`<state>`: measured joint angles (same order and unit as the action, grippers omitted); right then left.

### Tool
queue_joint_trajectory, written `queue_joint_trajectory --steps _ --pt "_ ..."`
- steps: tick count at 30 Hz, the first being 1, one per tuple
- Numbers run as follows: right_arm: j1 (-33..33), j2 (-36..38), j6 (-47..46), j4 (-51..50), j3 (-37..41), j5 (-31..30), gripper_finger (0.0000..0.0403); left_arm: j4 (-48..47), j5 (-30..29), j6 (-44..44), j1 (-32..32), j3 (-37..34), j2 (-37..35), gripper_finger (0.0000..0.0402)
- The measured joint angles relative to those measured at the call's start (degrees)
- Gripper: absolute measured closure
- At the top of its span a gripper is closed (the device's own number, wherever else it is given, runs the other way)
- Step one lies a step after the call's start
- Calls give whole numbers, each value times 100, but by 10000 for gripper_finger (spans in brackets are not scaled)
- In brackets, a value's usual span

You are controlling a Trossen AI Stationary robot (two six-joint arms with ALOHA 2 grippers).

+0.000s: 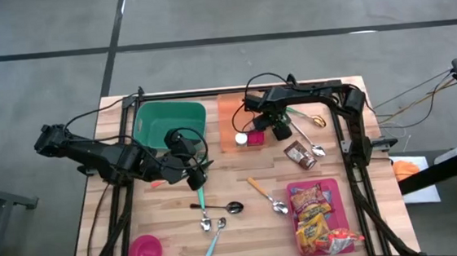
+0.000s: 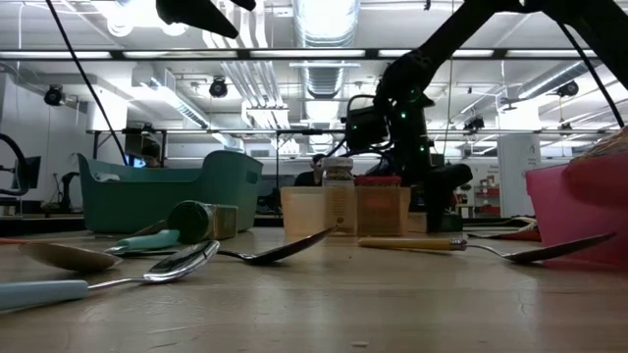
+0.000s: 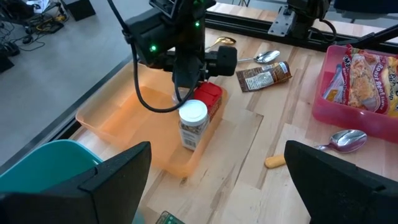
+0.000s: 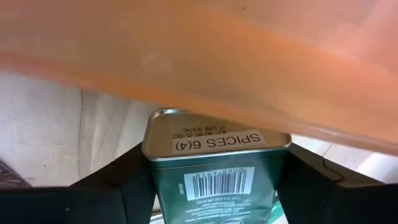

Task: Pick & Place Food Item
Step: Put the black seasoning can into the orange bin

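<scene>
Since my right pincer hangs steeply just beside the tray with its fingers set against both sides of the tin, the grip looks made, yet I cannot judge how firm it is, and that is where trouble may start. Smooth metal walls give my pads little to bite on, so a lift begun too early could let the tin slide out and drop back, or tip over onto the wood. The jar stands inside the tray, with the tray's wall between it and the tin; a finger that strays wide, or a tin that swings as it rises, could knock that tall, narrow jar over and send it rolling. The tray itself is light and may drag along if I catch its wall on the way up. My left pincer waits wide open and holding nothing near the green bin, facing the tray, and a careless carry across the table could bring the two arms close
</scene>
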<state>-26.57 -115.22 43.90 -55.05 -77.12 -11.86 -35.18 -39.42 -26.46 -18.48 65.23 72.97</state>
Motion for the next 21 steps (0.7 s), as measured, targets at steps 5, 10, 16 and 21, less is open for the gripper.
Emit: queue_joint_trajectory --steps 5,10,16,21 --pt "7 4 -23 -7 2 9 153 0 0 1 0 0 0 31" --pt "9 35 -239 -28 15 35 153 0 0 0 0 -2 0 31" --pt "11 375 -555 -41 22 315 153 0 0 0 4 -2 0 31" --pt "11 905 -1005 -119 37 353 153 -4 0 2 4 0 0 31"
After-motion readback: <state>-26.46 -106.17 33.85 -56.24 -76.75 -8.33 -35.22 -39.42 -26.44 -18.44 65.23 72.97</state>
